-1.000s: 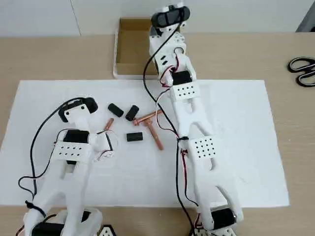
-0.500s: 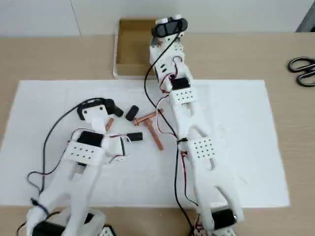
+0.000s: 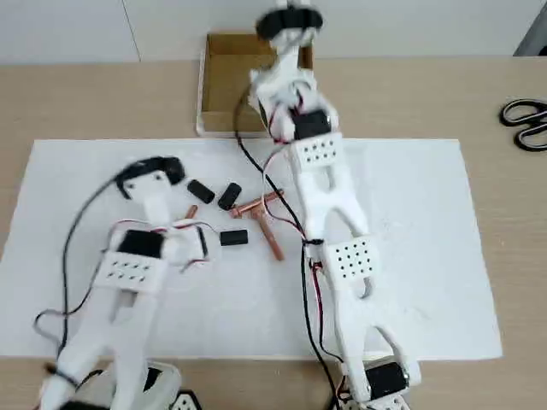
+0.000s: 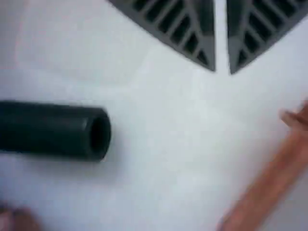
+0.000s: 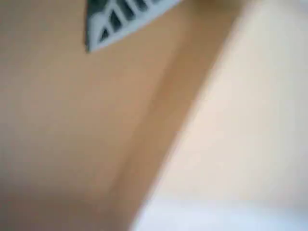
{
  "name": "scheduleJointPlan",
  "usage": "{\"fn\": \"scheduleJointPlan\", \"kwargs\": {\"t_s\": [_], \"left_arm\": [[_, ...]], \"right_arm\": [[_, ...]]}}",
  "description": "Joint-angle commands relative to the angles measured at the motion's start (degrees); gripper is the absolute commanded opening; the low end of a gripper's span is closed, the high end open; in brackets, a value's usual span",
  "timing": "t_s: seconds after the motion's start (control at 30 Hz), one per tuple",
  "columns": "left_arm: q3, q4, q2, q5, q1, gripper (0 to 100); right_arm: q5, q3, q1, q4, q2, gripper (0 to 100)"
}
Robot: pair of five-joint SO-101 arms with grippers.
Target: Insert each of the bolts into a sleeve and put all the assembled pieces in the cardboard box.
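In the high view three black sleeves (image 3: 200,190) (image 3: 229,196) (image 3: 233,237) and three copper bolts (image 3: 190,213) (image 3: 256,206) (image 3: 270,235) lie loose on the white sheet (image 3: 410,213). My left gripper (image 3: 160,179) hangs just left of them. In the left wrist view the left gripper (image 4: 220,65) is shut with nothing in it. One sleeve (image 4: 53,130) lies close beside it, and a bolt (image 4: 269,183) lies on the other side. My right gripper (image 3: 286,24) is over the cardboard box (image 3: 220,81) at the table's far edge. The right wrist view looks onto the box's inner wall (image 5: 72,120).
Scissors (image 3: 523,121) lie on the wooden table at the far right. The right arm stretches up the middle of the sheet, just right of the bolts. The sheet has free room to the right of that arm and in front of the parts.
My left gripper swung right towards the sleeves, then drew back a little to the left. The right gripper has moved farther back over the box.
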Motion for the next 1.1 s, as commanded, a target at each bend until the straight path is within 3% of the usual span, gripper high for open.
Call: {"fn": "scheduleJointPlan", "kwargs": {"t_s": [0.0, 0.23, 0.47, 0.63, 0.8, 0.9, 1.07], "left_arm": [[-0.92, 1.32, -12.4, -4.66, -2.11, 1], [6.2, 1.49, -32.88, -17.85, -2.29, 1], [17.1, 4.84, -46.77, -25.41, -5.54, 1], [24.13, 5.19, -54.77, -29.19, -12.84, 1], [30.99, 5.19, -58.46, -29.71, -14.59, 1], [31.96, 7.56, -58.55, -29.63, -14.59, 10], [31.43, 7.56, -58.46, -29.63, -14.24, 35]], "right_arm": [[-1.05, -2.9, -2.59, 26.86, -17.27, 21.8], [-0.7, 8.97, -2.95, 31.16, -32.04, 21.6], [-0.79, 57.23, -7.78, 30.46, -59.12, 21.6], [-1.14, 89.67, -7.16, 20.09, -73.89, 21.6], [-1.14, 108.48, -4.7, 3.74, -83.82, 21.6], [-1.14, 115.08, -2.15, -3.82, -88.4, 21.6], [0.44, 121.76, 1.54, -11.47, -91.74, 21.6]]}}
